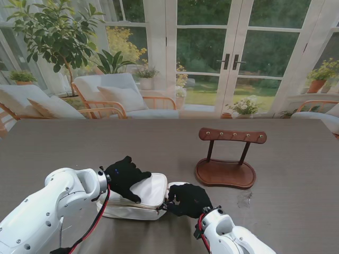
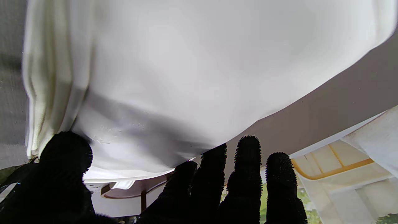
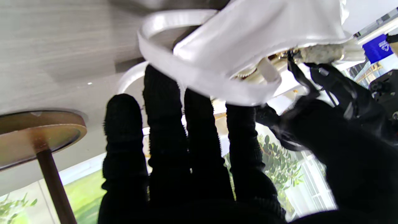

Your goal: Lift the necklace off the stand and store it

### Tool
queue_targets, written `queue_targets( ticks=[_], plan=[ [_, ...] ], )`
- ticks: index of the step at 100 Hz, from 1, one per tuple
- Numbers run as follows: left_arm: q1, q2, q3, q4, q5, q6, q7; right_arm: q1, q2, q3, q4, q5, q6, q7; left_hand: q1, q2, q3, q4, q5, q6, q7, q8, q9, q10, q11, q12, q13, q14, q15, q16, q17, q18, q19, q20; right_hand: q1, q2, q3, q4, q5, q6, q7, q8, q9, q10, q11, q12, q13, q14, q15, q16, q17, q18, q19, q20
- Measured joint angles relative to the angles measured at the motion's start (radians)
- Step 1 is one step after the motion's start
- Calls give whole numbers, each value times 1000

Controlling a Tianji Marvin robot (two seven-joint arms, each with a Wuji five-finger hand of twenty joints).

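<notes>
Here the white leather pouch [image 1: 139, 197] lies flat on the grey wood-grain tabletop [image 1: 63, 148], its long axis running left to right and its opening facing the right end, nearer to me than the brown wooden necklace stand [image 1: 226, 159] and to that stand's left. The stand's crossbar with its row of small pegs is bare. The necklace itself cannot be picked out for certain; in the right wrist view something small and gold-toned glints at the pouch's mouth, too blurred to name.

The black-gloved left hand [image 1: 126, 177] rests on top of the pouch at the end farther from the stand, fingers [image 2: 247, 161] spread over the white surface and pressing on it rather than curled around anything. The black-gloved right hand [image 1: 189, 200] is at the pouch's end closest to the stand, its thumb and fingers [image 3: 161, 102] closing around the zipper pull by the opening.

Beyond the tabletop, farther from me than the stand, are glass doors, cushioned wooden armchairs and potted plants.
</notes>
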Motion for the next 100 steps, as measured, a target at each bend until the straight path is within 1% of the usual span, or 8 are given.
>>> queue_targets(
  ticks=[3, 8, 20, 40, 56, 76, 86, 100],
  plan=[
    [0, 0, 0, 0, 0, 0, 0, 2, -4, -5, 6, 7, 3, -19, 0, 0, 0, 0, 0, 0, 0, 0, 0, 1, 0, 1, 0, 0, 0, 0, 0, 0, -1, 0, 49, -20, 14, -43, 21, -10, 56, -26, 59, -13, 12, 11, 49, -11, 31, 12, 0, 0, 28, -1],
    [0, 0, 0, 0, 0, -1, -1, 5, -11, -8, 12, 25, 8, -32, 0, 0, 0, 0, 0, 0, 0, 0, 0, 1, 0, 1, 0, 0, 0, 0, 0, 0, -11, 0, 95, -25, 11, -61, 59, -27, 133, -36, 131, -25, 38, 29, 118, -24, 79, 31, 1, 0, 67, -2],
    [3, 0, -4, -4, 3, -5, -5, 6, -25, -10, 19, 59, 17, -42, 0, 8, 0, 0, 0, -1, 0, 0, -3, 3, -2, -3, -1, 0, 0, 0, 0, 0, -11, 0, 142, -25, 11, -87, 68, -37, 198, -9, 184, -38, 67, 78, 157, -42, 213, 96, 2, 0, 122, -3],
    [38, -2, -35, -19, 43, -16, 48, 6, -29, 1, 15, 83, 26, -16, 1, 18, 0, 0, -9, -44, -1, -1, -4, 3, -3, -4, -1, 0, 0, 0, 0, 0, -11, 0, 142, -25, 11, -87, 68, -37, 213, 15, 196, -39, 77, 103, 166, -48, 282, 113, 2, 0, 137, -3],
    [59, -2, -51, -21, 46, -28, 100, 6, -28, 4, 11, 98, 28, -1, 35, 16, 3, 2, -18, -104, -7, 1, -2, 2, -2, -5, -1, 0, 0, 0, 0, 0, -11, 1, 142, -25, 11, -87, 67, -37, 214, 16, 196, -39, 78, 105, 166, -49, 291, 113, 2, 0, 137, -3],
    [62, -1, -54, -35, 48, -56, 101, 12, -28, 0, 13, 118, 32, 8, 64, 3, 28, 16, -17, -105, -3, 4, 5, 7, -1, -5, -1, 0, 0, 0, 0, 0, -12, 1, 142, -25, 11, -87, 67, -37, 214, 24, 196, -39, 78, 113, 166, -49, 291, 113, 2, 0, 138, -3],
    [69, -1, -62, -41, 36, -60, 106, 20, -29, -4, 18, 134, 38, 14, 74, -35, 59, 17, -14, -105, 17, 31, 9, 5, 0, -5, -1, 0, 0, 0, 0, 0, -25, 1, 142, -25, 11, -87, 68, -37, 214, 24, 196, -39, 78, 114, 166, -49, 300, 113, 2, 0, 146, -3],
    [101, -3, -87, -55, 7, -71, 125, 29, -32, -6, 25, 162, 51, 21, 74, -60, 109, 17, 49, -111, 64, 94, 11, 2, 10, -5, 0, 0, 0, 0, -1, 0, -25, 2, 142, -25, 11, -87, 68, -37, 214, 25, 196, -39, 78, 114, 166, -49, 311, 113, 2, 0, 146, -4]
  ],
)
